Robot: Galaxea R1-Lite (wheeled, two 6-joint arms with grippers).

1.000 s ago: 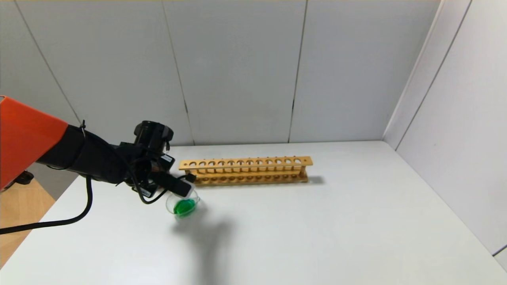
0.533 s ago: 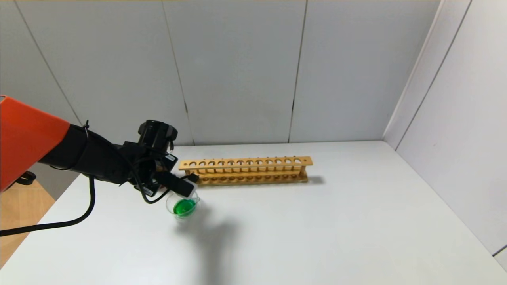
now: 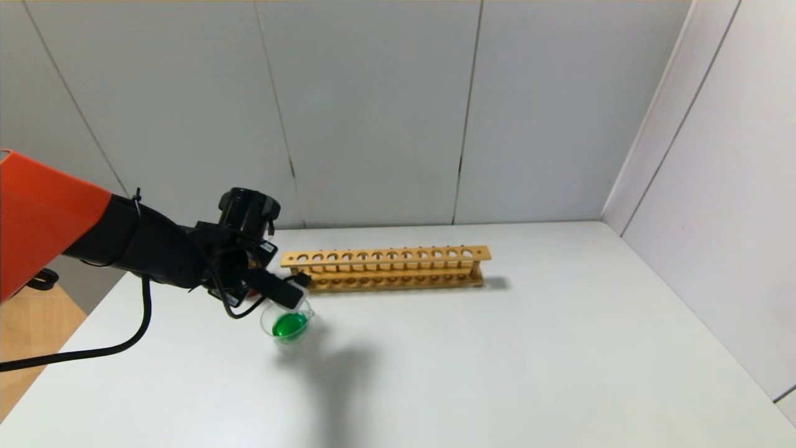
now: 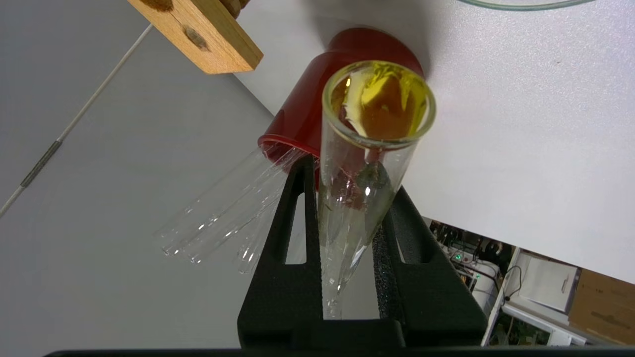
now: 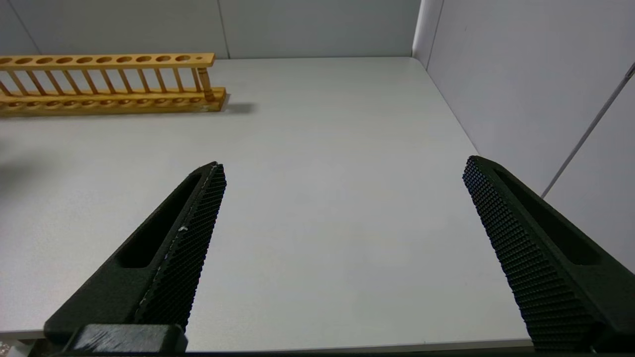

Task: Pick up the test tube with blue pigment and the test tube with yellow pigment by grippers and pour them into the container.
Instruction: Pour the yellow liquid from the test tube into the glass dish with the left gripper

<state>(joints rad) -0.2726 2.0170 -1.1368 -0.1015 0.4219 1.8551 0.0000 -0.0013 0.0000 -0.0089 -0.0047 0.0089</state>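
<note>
My left gripper (image 3: 291,294) is shut on the test tube with yellow pigment (image 4: 369,148). It holds the tube tilted just above the back rim of the container (image 3: 290,325). Yellow liquid sits at the tube's open mouth in the left wrist view, where the left gripper (image 4: 349,184) clamps the glass. The container is a small clear dish holding green liquid; only its rim (image 4: 516,4) shows in the left wrist view. No tube with blue liquid is in view. My right gripper (image 5: 343,163) is open and empty over the table's right side, and is out of the head view.
A dark red cup (image 4: 310,111) with several plain clear tubes (image 4: 218,213) stands beside the container, under my left wrist. A long wooden tube rack (image 3: 385,267) stands empty behind the container; its end shows in the left wrist view (image 4: 198,34) and the right wrist view (image 5: 106,82).
My left wrist has shifted slightly up and to the right, keeping the tube tilted over the container. The right arm has not moved.
</note>
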